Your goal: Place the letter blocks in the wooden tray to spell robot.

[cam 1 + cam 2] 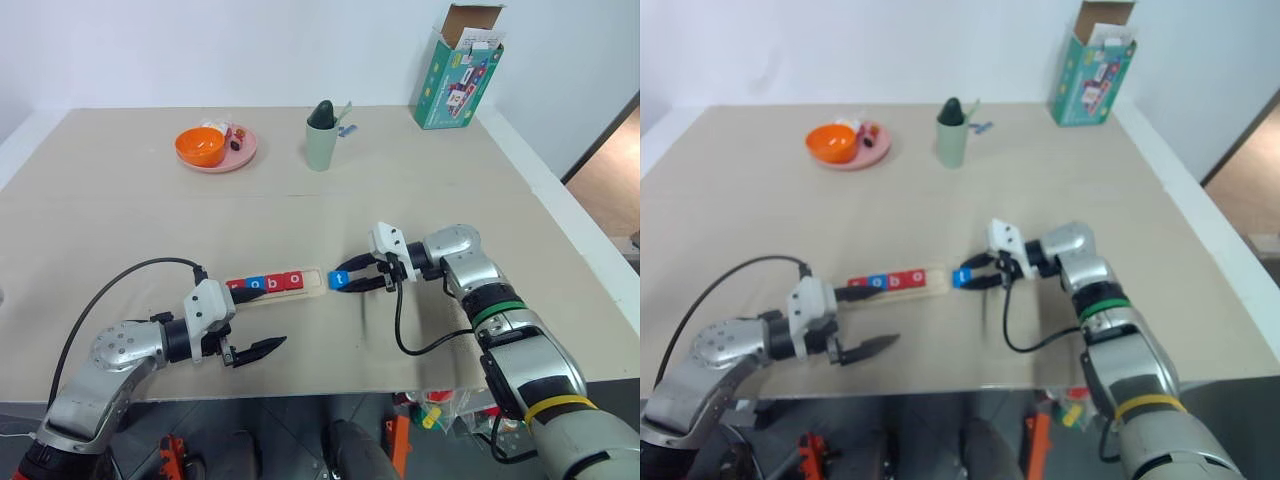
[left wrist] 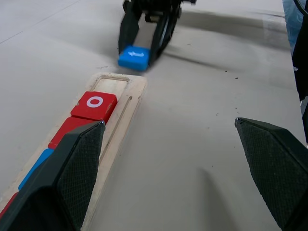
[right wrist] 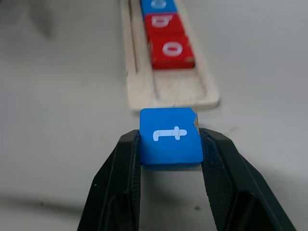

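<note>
The tray (image 1: 277,285) lies on the tabletop (image 1: 120,220) and serves as the landmark here. Four tiles already sit in its groove: from its left end a red one that looks to be the r (image 1: 236,285), though it is partly hidden behind the left arm, then a blue o (image 1: 254,283), a red b (image 1: 273,281) and a red o (image 1: 292,279). The fifth slot, at the tray's right end, is bare wood.

The last tile, the blue t (image 3: 170,136), is just off that right end, close to the tray but not in it. The right end effector (image 1: 352,281) has its two fingers against the t's opposite sides, clamped on it or very nearly so; the wrist view shows the pads (image 3: 129,159) flush with the tile's edges. I cannot tell whether the tile rests on the tabletop or is lifted clear of it.

The left end effector (image 1: 252,350) hovers near the tray's left end, on the side toward the robot, with its fingers wide apart and nothing between them.

By my reading the task is four-fifths done: r, o, b, o are seated in order, and only the t is left. What remains is to carry it the short way to the empty slot, set it down square beside the red o, and let go.
</note>
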You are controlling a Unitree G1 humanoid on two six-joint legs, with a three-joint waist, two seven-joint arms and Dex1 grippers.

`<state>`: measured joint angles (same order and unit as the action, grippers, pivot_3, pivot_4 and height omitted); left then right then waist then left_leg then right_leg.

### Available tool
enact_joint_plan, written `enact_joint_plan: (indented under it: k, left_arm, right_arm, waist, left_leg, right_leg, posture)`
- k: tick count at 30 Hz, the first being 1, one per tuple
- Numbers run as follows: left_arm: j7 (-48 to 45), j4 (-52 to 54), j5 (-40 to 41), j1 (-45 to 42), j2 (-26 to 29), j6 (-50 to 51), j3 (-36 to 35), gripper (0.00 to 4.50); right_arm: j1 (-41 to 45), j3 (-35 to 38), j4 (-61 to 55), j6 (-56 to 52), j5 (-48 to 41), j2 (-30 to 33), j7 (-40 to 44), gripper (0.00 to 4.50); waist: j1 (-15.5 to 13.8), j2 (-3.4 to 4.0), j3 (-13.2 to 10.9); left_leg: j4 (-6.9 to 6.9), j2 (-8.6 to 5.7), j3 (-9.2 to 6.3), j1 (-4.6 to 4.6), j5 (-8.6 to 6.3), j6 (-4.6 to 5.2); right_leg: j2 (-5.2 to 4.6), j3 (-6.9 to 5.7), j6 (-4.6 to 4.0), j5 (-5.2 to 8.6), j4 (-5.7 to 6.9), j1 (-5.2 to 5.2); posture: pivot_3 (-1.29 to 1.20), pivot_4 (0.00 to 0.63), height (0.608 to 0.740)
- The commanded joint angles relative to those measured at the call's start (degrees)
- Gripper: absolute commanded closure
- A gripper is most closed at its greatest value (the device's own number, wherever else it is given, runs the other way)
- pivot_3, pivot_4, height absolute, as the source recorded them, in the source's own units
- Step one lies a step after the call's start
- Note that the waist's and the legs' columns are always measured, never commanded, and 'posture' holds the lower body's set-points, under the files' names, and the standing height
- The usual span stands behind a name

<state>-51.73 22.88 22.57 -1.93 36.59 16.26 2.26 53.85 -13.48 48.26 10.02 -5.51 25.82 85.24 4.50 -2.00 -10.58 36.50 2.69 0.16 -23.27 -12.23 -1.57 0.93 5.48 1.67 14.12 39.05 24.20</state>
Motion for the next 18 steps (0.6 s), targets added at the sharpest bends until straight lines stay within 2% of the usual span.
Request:
enact_joint_plan:
  k: [1,6,18]
  left_arm:
    - [0.0,-0.1,0.5,-0.6,0.2,-0.8,-1.4,0.0]
    - [0.3,-0.4,0.3,-1.1,-0.1,-0.7,-1.0,0.0]
    - [1.6,0.5,1.1,0.0,-0.9,-0.5,-2.0,0.0]
  right_arm:
    - [0.0,1.3,-7.1,-4.3,-2.0,0.6,1.2,3.3]
    - [-0.8,-0.3,-10.3,-7.6,-1.0,-1.3,-0.1,3.3]
    - [1.6,-2.9,-3.8,-4.7,5.2,-4.3,-4.0,3.3]
  waist:
    - [0.0,0.0,0.0]
    - [0.0,0.0,0.0]
    - [0.0,0.0,0.0]
  left_leg:
    - [0.0,0.0,-0.01,0.0,0.0,0.0]
    - [0.01,0.01,-0.01,0.01,0.0,0.0]
    - [0.01,-0.01,0.0,-0.01,0.0,0.0]
  right_leg:
    - [0.0,-0.01,0.01,0.01,0.0,-0.01]
    - [0.02,-0.02,0.03,0.02,0.0,0.0]
    - [-0.01,0.0,0.0,0.0,0.0,0.01]
  posture:
    - [0.0,0.15,0.74]
    - [0.0,0.15,0.74]
    - [0.0,0.15,0.74]
